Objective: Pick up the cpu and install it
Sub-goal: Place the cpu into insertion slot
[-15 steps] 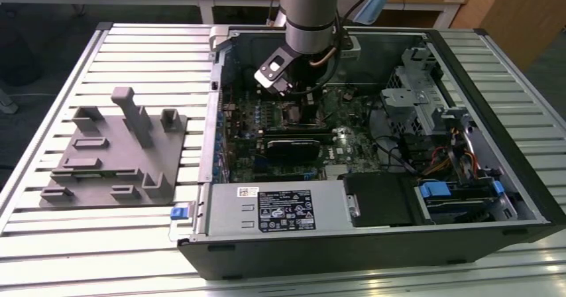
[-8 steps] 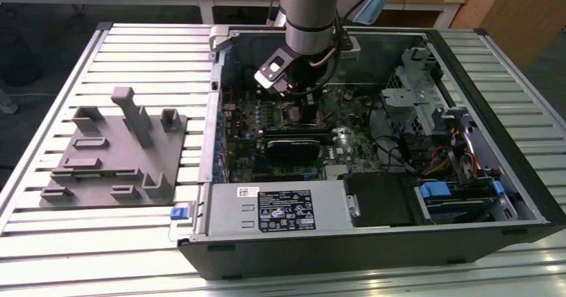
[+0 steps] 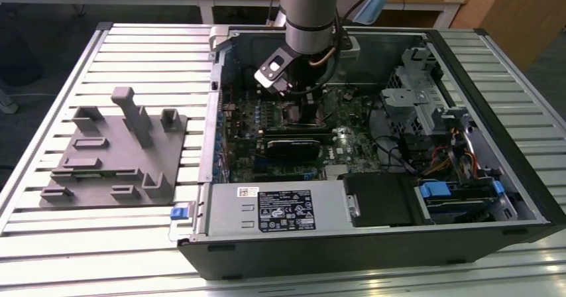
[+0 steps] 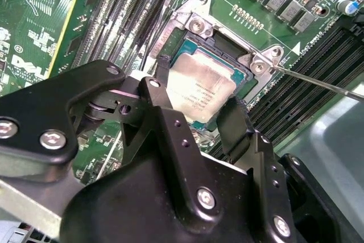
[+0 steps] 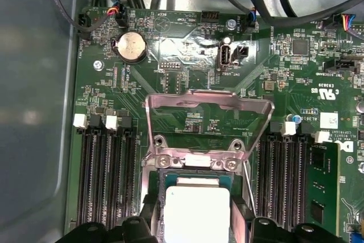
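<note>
The cpu, a silvery square chip, lies in or just above the black motherboard socket; I cannot tell if it is fully seated. My gripper straddles it, with one black finger beside one edge and the other finger beside the opposite edge, open over the chip. In the first wrist view the cpu sits between the same fingers below the raised metal load plate. In the exterior view the gripper reaches down inside the open computer case, over the motherboard.
A thin socket lever sticks out beside the socket. Memory slots flank it. A grey fixture block stands on the slatted table at the exterior view's left. The power supply and drive cage crowd the case.
</note>
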### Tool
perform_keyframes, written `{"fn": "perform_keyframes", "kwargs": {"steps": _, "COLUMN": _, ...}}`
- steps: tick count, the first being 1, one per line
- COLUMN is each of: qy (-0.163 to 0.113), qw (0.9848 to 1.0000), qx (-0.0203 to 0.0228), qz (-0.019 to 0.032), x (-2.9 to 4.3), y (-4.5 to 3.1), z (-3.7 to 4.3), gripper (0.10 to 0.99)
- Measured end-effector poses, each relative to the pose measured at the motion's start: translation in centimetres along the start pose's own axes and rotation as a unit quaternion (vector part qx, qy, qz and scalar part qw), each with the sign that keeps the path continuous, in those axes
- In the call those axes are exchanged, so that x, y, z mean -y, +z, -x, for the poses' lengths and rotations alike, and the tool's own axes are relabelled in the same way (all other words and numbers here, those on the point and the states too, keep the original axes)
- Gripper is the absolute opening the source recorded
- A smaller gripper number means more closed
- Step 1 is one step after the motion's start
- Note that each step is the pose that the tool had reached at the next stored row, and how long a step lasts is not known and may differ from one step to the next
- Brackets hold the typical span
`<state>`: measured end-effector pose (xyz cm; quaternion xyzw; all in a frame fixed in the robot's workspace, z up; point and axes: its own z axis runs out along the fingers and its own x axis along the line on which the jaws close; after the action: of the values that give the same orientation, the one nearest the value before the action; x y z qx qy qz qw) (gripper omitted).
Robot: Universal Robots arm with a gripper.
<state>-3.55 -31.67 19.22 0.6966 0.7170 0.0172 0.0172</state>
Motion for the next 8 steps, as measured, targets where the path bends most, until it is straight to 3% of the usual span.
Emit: {"fn": "perform_keyframes", "kwargs": {"steps": 8, "qy": 0.0, "qw": 1.0, "qx": 0.0012, "qz": -0.0001, "x": 0.0, "y": -0.01, "z": 0.03, "gripper": 0.612}}
